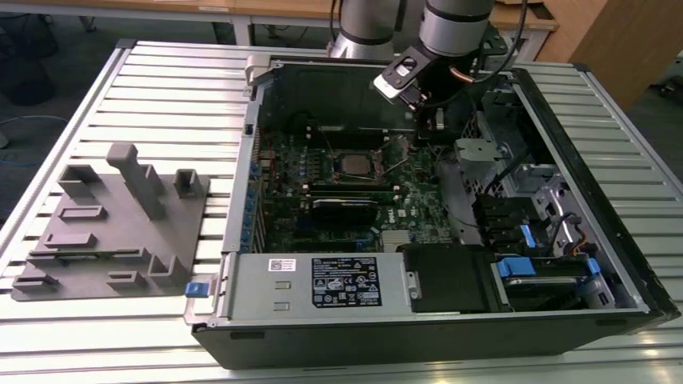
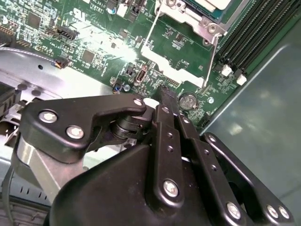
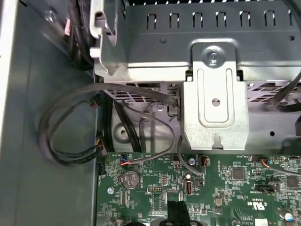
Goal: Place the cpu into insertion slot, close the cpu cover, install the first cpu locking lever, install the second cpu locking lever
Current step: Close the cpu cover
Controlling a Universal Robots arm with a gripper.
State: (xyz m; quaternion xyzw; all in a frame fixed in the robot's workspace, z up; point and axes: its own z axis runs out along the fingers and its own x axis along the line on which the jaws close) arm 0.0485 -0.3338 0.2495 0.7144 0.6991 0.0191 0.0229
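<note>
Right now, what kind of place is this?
Probably a robot lab or workshop: a robot arm hangs over an open computer case on a slatted metal table, with wooden desks behind.

small silvery-grey square cpu (image 2: 214,3): cut by second wrist view's edge | black metal claw (image 3: 178,213): cut by first wrist view's edge
</note>
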